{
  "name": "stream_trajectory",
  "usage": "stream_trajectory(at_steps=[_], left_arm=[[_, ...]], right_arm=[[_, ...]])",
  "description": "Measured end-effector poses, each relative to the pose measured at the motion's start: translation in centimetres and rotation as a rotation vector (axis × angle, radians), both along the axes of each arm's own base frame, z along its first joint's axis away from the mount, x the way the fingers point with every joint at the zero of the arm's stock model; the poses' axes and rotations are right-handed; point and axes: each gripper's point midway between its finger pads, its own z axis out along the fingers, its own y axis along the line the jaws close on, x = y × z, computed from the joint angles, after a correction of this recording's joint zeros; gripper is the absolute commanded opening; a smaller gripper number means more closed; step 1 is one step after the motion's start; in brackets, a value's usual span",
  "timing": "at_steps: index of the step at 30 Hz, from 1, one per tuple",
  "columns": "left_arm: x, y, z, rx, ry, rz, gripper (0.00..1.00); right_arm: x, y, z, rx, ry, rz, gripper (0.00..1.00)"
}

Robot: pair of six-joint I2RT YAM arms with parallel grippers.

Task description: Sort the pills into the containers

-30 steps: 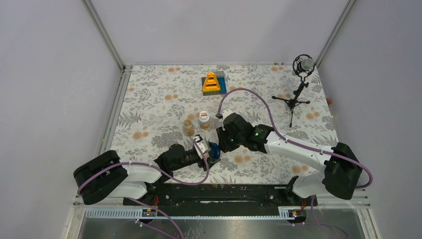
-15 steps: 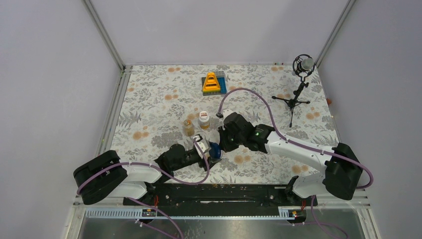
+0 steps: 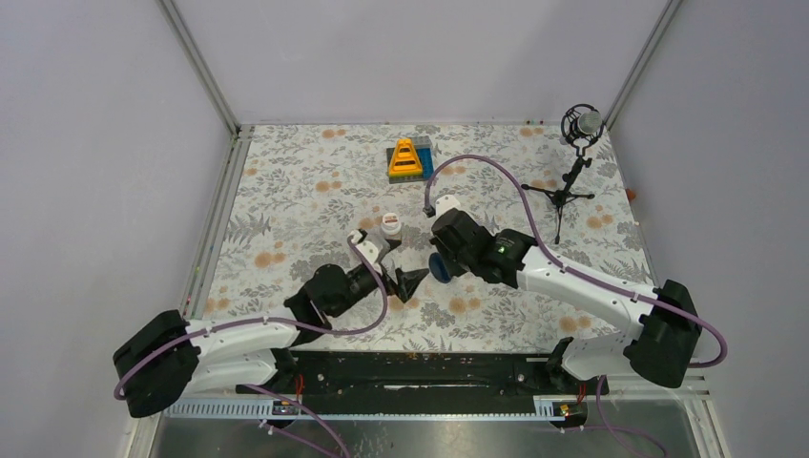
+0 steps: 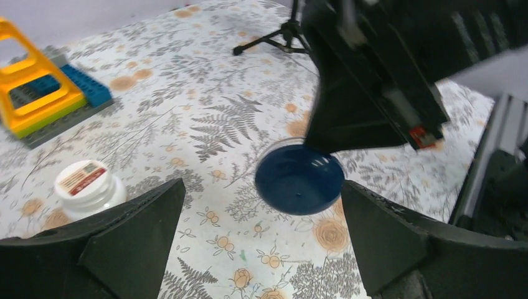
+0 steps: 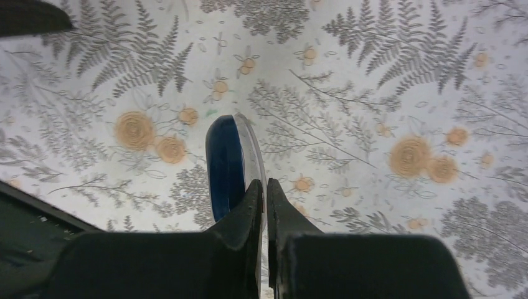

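- Top view: my left gripper (image 3: 401, 280) is high over the middle of the floral cloth (image 3: 286, 200). Its jaws are spread wide with nothing in them.
- Just right of it, my right gripper (image 3: 445, 258) is pinched on the dark-blue dish (image 3: 438, 268), which shows as a small round blue blob at the fingertips.
- The white bottle (image 3: 390, 227) stands upright just beyond the left gripper, apart from the dish.
- The yellow toy (image 3: 405, 157) is far centre and the microphone stand (image 3: 572, 181) is far right.
- Left wrist view: the two fingers (image 4: 124, 243) sit at the frame's sides, wide apart, with the dish and cloth showing between them.
- Here the dish is round, deep navy and glossy inside, with a thin pale rim. Its open face is turned toward this camera, beyond the fingers.
- The right gripper's dark body comes down onto the dish's far-right rim.
- The white bottle has a white cap and a red-and-white label. It is on the left, just beyond the left finger.
- Right wrist view: the jaws are closed tight on the dish rim.
- The dish is edge-on here, blue on the left face with a clear pale wall on the right.
- I cannot tell whether its lower edge touches the cloth.
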Motion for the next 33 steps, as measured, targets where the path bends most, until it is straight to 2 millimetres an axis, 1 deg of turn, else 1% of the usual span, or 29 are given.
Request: stream_trajectory(at_steps=[4, 7, 9, 11, 13, 15, 17, 20, 22, 23, 26, 33], left_arm=[[1.8, 0.6, 1.4, -0.037, 0.142, 0.136, 0.99], [3.1, 0.7, 3.3, -0.090, 0.258, 0.235, 0.98], [3.4, 0.7, 4.4, -0.138, 0.332, 0.272, 0.98], [3.5, 0.7, 4.8, -0.184, 0.430, 0.302, 0.95], [3.6, 0.7, 4.5, -0.218, 0.527, 0.324, 0.92], [4.0, 0.4, 3.8, -0.257, 0.648, 0.345, 0.87], [4.5, 0.1, 2.3, -0.286, 0.775, 0.361, 0.84], [4.6, -0.4, -0.2, -0.298, 0.933, 0.370, 0.83], [4.1, -1.1, -2.0, -0.288, 1.039, 0.360, 0.83], [3.8, -1.4, -2.5, -0.280, 1.071, 0.354, 0.83], [3.2, -2.2, -2.7, -0.285, 1.133, 0.323, 0.83], [3.0, -3.2, -1.2, -0.338, 1.172, 0.276, 0.83]], right_arm=[[0.6, -1.1, 0.2, -0.059, -0.038, -0.013, 0.00], [0.9, -1.4, 0.3, -0.076, -0.054, -0.016, 0.00], [0.9, -1.5, 0.4, -0.073, -0.064, -0.015, 0.00], [1.0, -1.6, 0.5, -0.066, -0.078, -0.016, 0.00], [1.0, -1.6, 0.7, -0.054, -0.091, -0.014, 0.00], [1.1, -1.6, 1.1, -0.034, -0.110, -0.010, 0.00], [1.1, -1.6, 1.8, -0.011, -0.131, -0.008, 0.00], [1.2, -1.6, 2.9, 0.027, -0.165, -0.005, 0.00], [1.2, -1.6, 3.4, 0.043, -0.181, -0.002, 0.00], [1.2, -1.6, 3.4, 0.045, -0.185, -0.001, 0.00], [1.2, -1.7, 3.3, 0.033, -0.188, 0.006, 0.00], [1.4, -1.6, 3.1, 0.026, -0.197, 0.020, 0.00]])
